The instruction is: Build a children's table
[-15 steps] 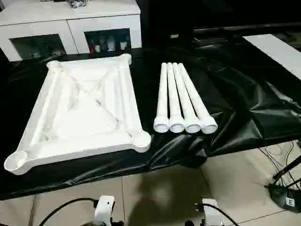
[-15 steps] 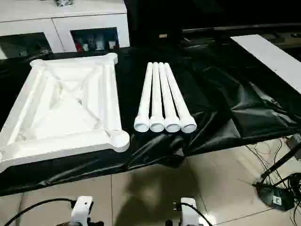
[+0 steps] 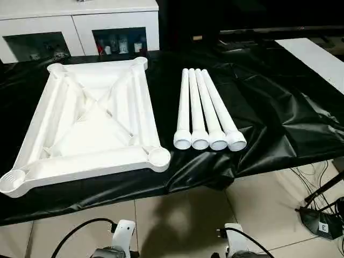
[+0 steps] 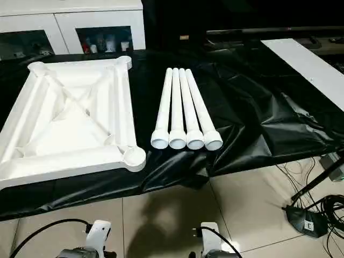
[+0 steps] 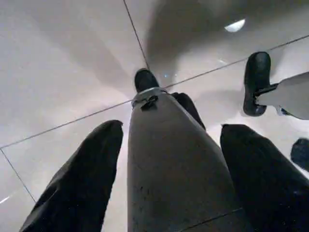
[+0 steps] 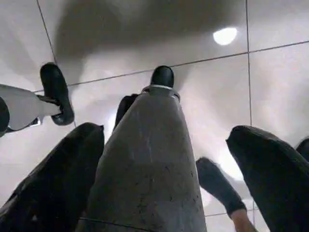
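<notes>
Both claws, the left claw and the right claw, are held released and empty, low over the floor before the surface's near edge. The four legs lie ahead, long axes running near-to-far, nearer the right arm; the tabletop lies inverted toward the left edge.

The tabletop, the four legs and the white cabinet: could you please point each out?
tabletop [image 3: 91,126], left eye view, centre of its ribbed underside.
four legs [image 3: 206,110], left eye view, mid-length of the bundle.
white cabinet [image 3: 80,21], left eye view, front panel between doors.
</notes>
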Controlling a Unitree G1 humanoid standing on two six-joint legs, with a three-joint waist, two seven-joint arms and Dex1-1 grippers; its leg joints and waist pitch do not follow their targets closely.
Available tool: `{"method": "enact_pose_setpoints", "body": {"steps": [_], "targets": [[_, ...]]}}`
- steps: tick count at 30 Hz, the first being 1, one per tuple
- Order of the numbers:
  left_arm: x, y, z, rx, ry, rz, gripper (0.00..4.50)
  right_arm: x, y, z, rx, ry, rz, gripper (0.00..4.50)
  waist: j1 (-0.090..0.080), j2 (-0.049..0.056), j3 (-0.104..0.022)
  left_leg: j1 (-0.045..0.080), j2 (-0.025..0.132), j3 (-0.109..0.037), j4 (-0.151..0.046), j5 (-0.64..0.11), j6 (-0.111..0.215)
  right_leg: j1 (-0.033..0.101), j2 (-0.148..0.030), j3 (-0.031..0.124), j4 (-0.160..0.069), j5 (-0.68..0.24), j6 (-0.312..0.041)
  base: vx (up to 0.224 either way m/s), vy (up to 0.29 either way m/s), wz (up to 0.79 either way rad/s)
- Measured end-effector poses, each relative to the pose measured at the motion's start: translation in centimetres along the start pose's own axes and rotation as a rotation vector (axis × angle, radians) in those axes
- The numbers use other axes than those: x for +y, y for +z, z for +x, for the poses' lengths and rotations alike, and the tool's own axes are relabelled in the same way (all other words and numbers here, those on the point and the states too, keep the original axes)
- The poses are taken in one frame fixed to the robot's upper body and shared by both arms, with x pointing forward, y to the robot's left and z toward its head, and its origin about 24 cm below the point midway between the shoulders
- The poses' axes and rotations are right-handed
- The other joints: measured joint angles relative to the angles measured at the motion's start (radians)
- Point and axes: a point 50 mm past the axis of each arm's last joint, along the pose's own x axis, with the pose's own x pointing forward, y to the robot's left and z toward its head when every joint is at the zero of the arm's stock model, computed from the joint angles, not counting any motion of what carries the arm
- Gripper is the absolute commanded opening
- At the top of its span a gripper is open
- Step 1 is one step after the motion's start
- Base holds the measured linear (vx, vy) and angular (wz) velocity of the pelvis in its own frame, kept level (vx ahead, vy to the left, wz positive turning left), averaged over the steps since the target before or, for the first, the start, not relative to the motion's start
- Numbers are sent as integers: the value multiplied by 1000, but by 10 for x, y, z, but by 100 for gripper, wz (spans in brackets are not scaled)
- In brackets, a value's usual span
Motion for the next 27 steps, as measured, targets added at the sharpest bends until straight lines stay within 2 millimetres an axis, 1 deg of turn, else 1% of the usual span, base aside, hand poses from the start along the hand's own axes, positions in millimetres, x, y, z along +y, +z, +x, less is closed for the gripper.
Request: {"method": "enact_pose_setpoints", "body": {"steps": [1,2,3,4,5,6,7,8,9,10,11,12,13,14,15,16,17,18,19,20,21,22,23,25,26,27], "targets": [[0,0,0,0,1,3,362,0,0,0,0,0,-1,450,0,0,-1,-5,0,0,4,1,2,-3,0,0,4,0,0,0,0,0],[1,1,0,-2,3,3,362,0,1,0,0,-1,-2,450,0,-2,-3,-12,1,-1,11,4,6,-13,0,-1,10,2,-1,0,0,0],[1,2,0,-5,5,2,362,0,3,0,-1,0,-3,450,0,-5,-6,-24,0,-1,19,6,10,-27,-1,0,20,4,-3,0,0,0],[2,3,0,-9,6,2,362,0,4,0,-3,0,-4,450,1,-8,-9,-40,-2,-2,29,8,13,-41,-1,-1,27,6,-2,-57,5,2],[3,4,-1,-15,9,2,362,1,4,0,-4,0,-4,450,2,-12,-15,-64,-2,-3,42,15,27,-60,-1,-4,32,15,2,-110,6,5],[3,5,-1,-21,12,1,362,0,5,-1,-6,0,-3,450,4,-13,-16,-77,-1,-3,45,18,33,-69,-1,-7,31,21,-5,-110,6,5],[3,6,-1,-23,15,0,362,0,5,-1,-7,0,-2,450,4,-14,-15,-84,-1,-3,44,22,41,-74,-1,-8,24,29,-8,-146,6,3],[3,6,-1,-25,16,0,362,1,4,0,-6,1,0,450,4,-12,-14,-85,1,-2,41,28,49,-72,0,-11,13,41,-16,-169,16,-3],[3,6,-1,-26,18,0,362,1,4,0,-9,4,2,450,1,-10,-10,-78,7,-1,41,27,48,-67,-2,-16,7,45,-22,-169,16,-3],[4,6,-1,-26,19,-1,362,2,5,0,-15,7,5,450,-10,-5,0,-65,13,0,43,13,24,-58,-10,-37,-6,37,-9,-212,50,-13],[4,4,-1,-24,19,-4,362,2,6,0,-19,9,7,450,-20,3,8,-55,14,-3,45,4,13,-40,-24,-69,-21,29,3,-231,76,-30],[6,2,-1,-17,24,-8,362,5,8,-1,-27,18,5,450,-38,25,23,-47,22,-16,34,2,9,-3,-37,-123,-33,-4,16,-231,76,-30],[8,3,-1,-11,29,-6,362,7,8,-1,-40,24,8,450,-35,31,30,-43,18,-10,27,2,8,-3,-37,-124,48,-58,-6,-217,119,-24],[10,8,-2,-26,35,0,362,6,0,0,-17,21,10,450,-1,11,23,-44,14,9,14,2,8,39,-33,-116,107,-96,-29,-140,-19,14],[10,11,-2,-39,35,1,362,5,-6,1,2,16,7,450,40,-24,15,-50,8,45,3,3,7,74,-21,-78,132,-137,-25,-140,-19,14],[9,12,-2,-54,33,-5,362,2,-3,1,-7,11,2,450,52,-63,4,-55,3,69,16,5,3,71,-13,-32,149,-215,-1,41,-226,28],[4,9,-1,-64,20,-7,362,-1,3,0,-36,3,2,450,79,-41,-2,-62,-13,10,39,-4,11,66,-9,-22,147,-209,1,88,-110,3],[2,7,0,-58,15,-6,362,-4,6,0,-55,-4,7,450,89,-24,-10,-45,-28,-34,67,-3,13,66,-2,-15,140,-198,4,88,-110,3],[2,3,0,-47,16,-5,362,-5,8,-1,-77,-4,15,450,97,-5,-17,-23,-24,-49,50,1,19,67,10,-15,129,-183,0,0,0,0],[9,2,-1,-55,28,-4,362,-5,13,-1,-113,-1,19,450,103,2,-21,-23,-18,-47,27,6,-11,58,18,-11,119,-166,7,-46,45,21],[16,-3,-1,-58,41,-11,362,-5,17,-2,-140,4,20,450,105,-4,-17,-31,-16,-44,26,9,-9,50,21,-5,118,-160,6,-46,45,21],[22,-6,-1,-72,43,-14,362,-1,20,-2,-172,23,21,450,107,-7,-16,-38,-13,-46,29,10,-7,48,24,-6,114,-156,7,0,0,0],[26,-7,-2,-84,48,-9,362,1,25,-3,-215,31,20,450,107,-6,-18,-42,-10,-44,34,9,-3,50,24,-6,109,-151,8,-33,55,4],[28,-8,-2,-111,43,-5,362,-4,35,-6,-292,32,23,450,103,-2,-17,-43,-9,-36,34,11,4,52,21,-5,99,-142,11,-39,63,1],[30,-12,-3,-132,42,5,362,-13,38,-8,-343,33,21,450,99,2,-18,-43,-7,-28,30,14,8,55,20,-5,86,-136,7,-47,77,-2],[33,-15,-3,-151,39,9,362,-23,40,-10,-377,24,12,450,99,3,-17,-43,-7,-24,29,16,12,55,18,-4,80,-131,8,-47,77,-2]]}}
